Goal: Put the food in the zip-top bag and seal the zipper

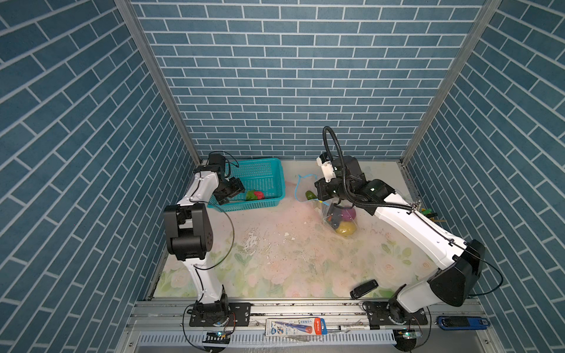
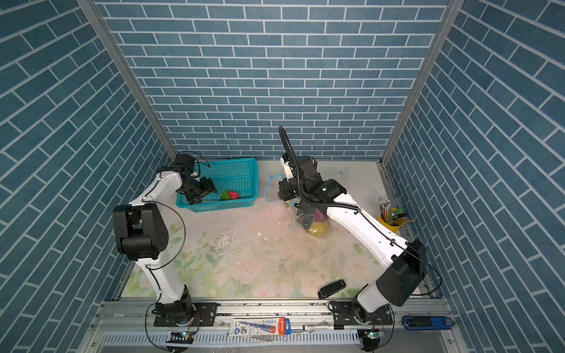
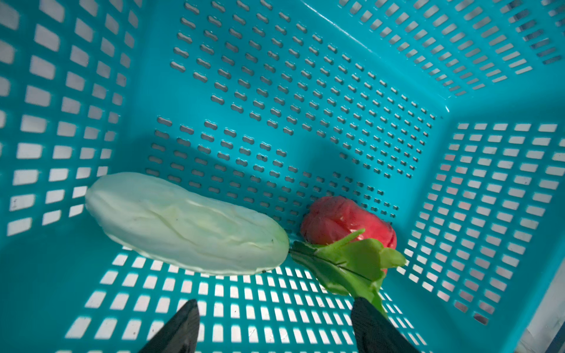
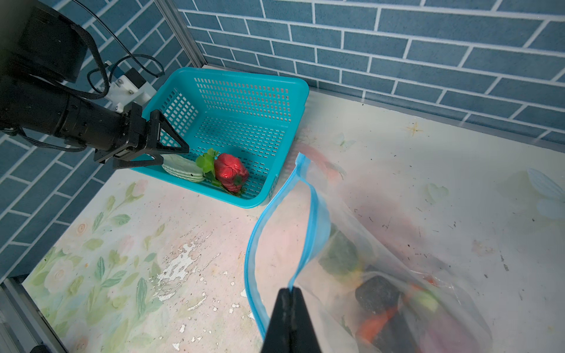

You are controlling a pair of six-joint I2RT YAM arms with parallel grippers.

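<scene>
Right tool (image 4: 289, 292) fills the bottom edge of the right wrist view, tips pressed together on the blue zipper (image 4: 315, 214); its body is cut off by the frame, and in both top views it is hidden under the wrist. Zip-top bag (image 4: 397, 259) lies on the bench (image 1: 275, 259) right of centre. Its mouth gapes toward the teal basket (image 1: 263, 165), with the zipper standing up in a loop. Food inside is blurred through the plastic: a dark piece (image 4: 377, 293), something orange (image 4: 379, 324), a green blob (image 4: 339, 253). A top view gives the yellow fruit (image 1: 345, 229) and purple onion (image 1: 348, 214) more clearly, and a green cucumber (image 1: 311, 194) near the mouth, half behind the arm. Cannot tell if it is fully inside. In the basket, against its near wall: a pale green vegetable (image 3: 186, 223), a red pepper (image 3: 342, 218) and a green leafy piece (image 3: 351, 259). Left tool (image 3: 275, 305) has its fingers wide apart with nothing between them; only the tips show. One tip overlaps the leaf, contact unclear. Left arm has its elbow raised and its forearm running back, the wrist tipped down over the basket's near left corner. Right arm stretches from the front right base, wrist bent over the bag.
</scene>
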